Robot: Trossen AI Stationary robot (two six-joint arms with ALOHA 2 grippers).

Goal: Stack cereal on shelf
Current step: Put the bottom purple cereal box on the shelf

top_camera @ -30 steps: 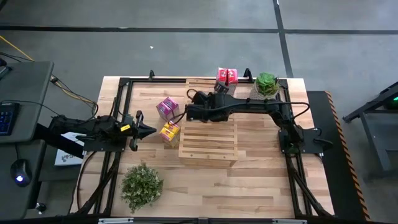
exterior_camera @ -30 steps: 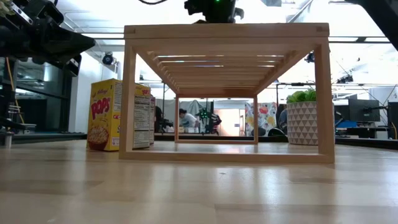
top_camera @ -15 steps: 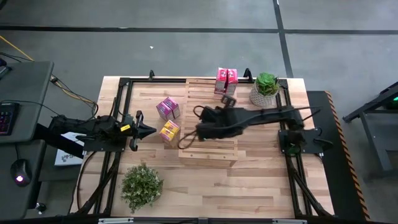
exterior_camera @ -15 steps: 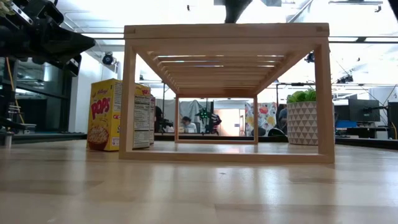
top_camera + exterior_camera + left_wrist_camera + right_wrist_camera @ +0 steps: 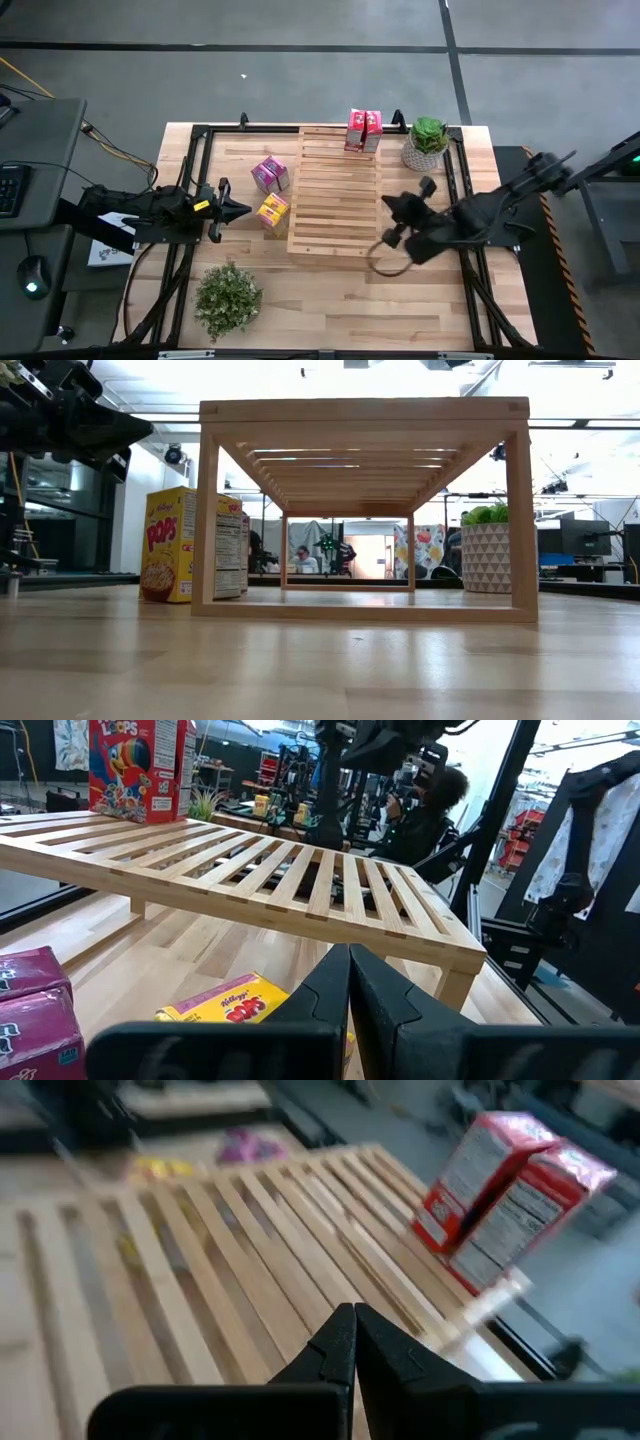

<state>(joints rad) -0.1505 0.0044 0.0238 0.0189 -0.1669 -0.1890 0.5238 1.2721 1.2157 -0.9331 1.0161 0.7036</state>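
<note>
The shelf [image 5: 333, 190], a pale slatted rack, stands mid-table on its legs. Two red-pink cereal boxes [image 5: 364, 130] stand upright side by side on its far end [image 5: 500, 1190]. Two purple-pink boxes [image 5: 270, 173] and two yellow boxes [image 5: 272, 210] rest on the table left of the shelf. The yellow boxes stand close beside the shelf's left post. My left gripper [image 5: 245, 208] is shut and level just left of the yellow boxes [image 5: 240, 1005], touching nothing. My right gripper [image 5: 384, 204] is shut and empty above the shelf's right edge, pointing left across the slats [image 5: 230, 1270].
A potted plant [image 5: 428, 143] stands at the far right, next to the shelf's far corner. A leafy bush [image 5: 228, 297] sits near the front left. Black frame rails [image 5: 190, 180] run along the table's sides. A person [image 5: 300, 558] shows in the room beyond.
My right gripper, shut and empty throughout, has drawn back from the boxes at the shelf's far end. It has swung toward the table's right and near edges and turned as it went. It now hangs over the shelf's right edge. The boxes stay standing on the shelf.
</note>
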